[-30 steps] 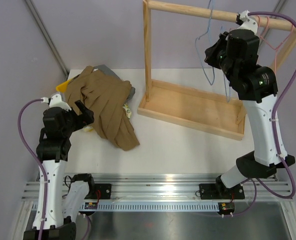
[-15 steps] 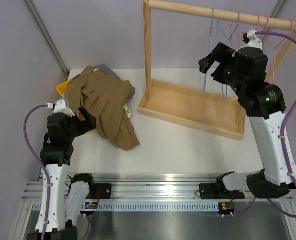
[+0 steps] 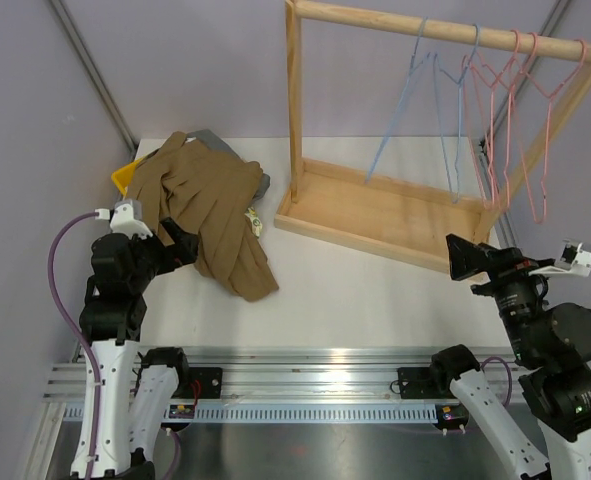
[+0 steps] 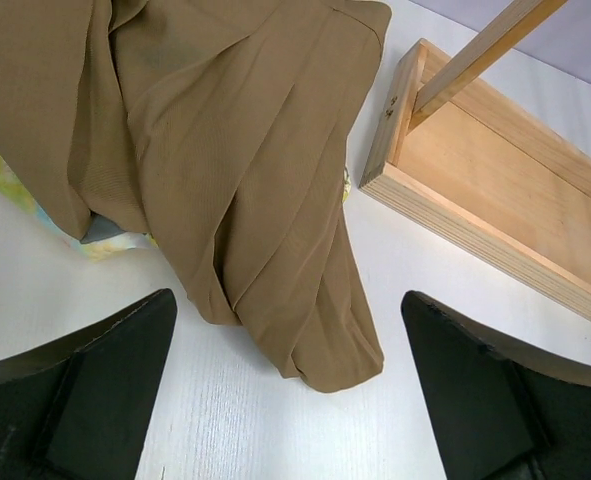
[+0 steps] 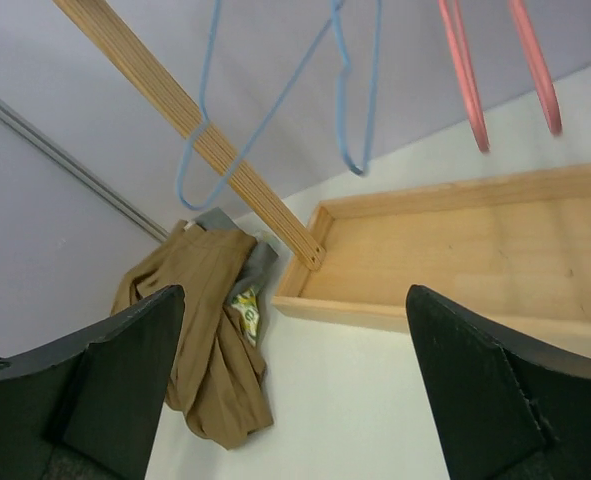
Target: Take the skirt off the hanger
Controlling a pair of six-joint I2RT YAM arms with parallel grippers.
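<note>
Your skirt (image 3: 210,205) is off any hanger: a tan, pleated heap at about ten o'clock on the desk (image 3: 355,290), draped over a small pile of other clothes (image 3: 220,140). The hangers (image 3: 495,110) on the wooden rack (image 3: 375,215) at one o'clock hang bare. Judge the skirt light, soft and limp; it should sag and slide rather than lift as one piece, and a deep pinch may drag up the garments beneath. Take a bunched fold in its thick middle, not the loose tail at its five o'clock end. The left gripper (image 3: 180,243) sits beside the heap and the right gripper (image 3: 457,258) is well apart from it at four o'clock. Both have fingers spread wide, holding nothing
</note>
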